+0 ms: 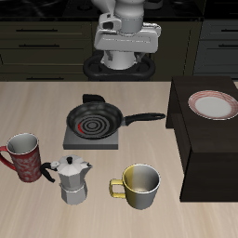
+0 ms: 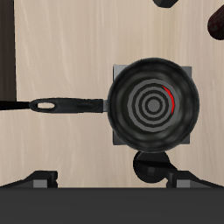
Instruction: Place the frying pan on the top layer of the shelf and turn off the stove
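Black frying pan [image 1: 94, 119] sits centred on the stove [image 1: 93, 138], its long straight handle [image 1: 145, 118] reaching toward the shelf [image 1: 206, 139]; the wrist view shows the pan [image 2: 154, 104] covering most of the grey hot plate [image 2: 116, 72], with concentric rings and a red arc visible on its base, and the round black knob [image 2: 152, 164] at the stove's edge. Dark brown shelf stands beside the stove, its flat top carrying a pink-rimmed white plate [image 1: 213, 105]. Nearer the table's front edge: a red patterned mug [image 1: 24, 156], a silver moka pot [image 1: 72, 178] and a yellow-and-grey mug [image 1: 139, 185]. Light wooden table [image 1: 37, 104]. Gripper [image 1: 126, 56] is raised well above the pan, farther back, holding nothing; whether its jaws are parted cannot be told.
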Robot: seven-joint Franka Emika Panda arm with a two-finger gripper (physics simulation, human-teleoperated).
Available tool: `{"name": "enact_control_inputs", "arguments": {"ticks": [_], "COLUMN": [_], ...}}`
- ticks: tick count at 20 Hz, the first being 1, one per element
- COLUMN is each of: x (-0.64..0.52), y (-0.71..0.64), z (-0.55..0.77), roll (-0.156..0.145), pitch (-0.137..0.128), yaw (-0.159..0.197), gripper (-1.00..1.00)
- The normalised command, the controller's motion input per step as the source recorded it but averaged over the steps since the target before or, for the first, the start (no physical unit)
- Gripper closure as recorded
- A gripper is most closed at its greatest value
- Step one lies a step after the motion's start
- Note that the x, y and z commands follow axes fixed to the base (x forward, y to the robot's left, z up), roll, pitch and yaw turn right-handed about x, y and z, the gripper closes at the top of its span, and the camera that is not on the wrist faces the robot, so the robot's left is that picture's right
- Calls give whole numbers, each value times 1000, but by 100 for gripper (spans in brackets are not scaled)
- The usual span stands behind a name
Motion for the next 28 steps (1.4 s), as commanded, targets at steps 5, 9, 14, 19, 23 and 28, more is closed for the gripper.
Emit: {"name": "enact_control_inputs", "arguments": {"ticks": [5,9,14,19,23,28], "x": [234,139,194,143,73,57], "y": [95,121,130,35,32,4], "z": [-78,-100,-174,-120,-60,-45], "roll": [9,-3,12,12,4,21], "pitch": [16,-1,29,3,-8,-6], "yaw": [-126,-158,-164,-168,-96,-121], "gripper": [-100,-100,-100,-100,-100,-100]}}
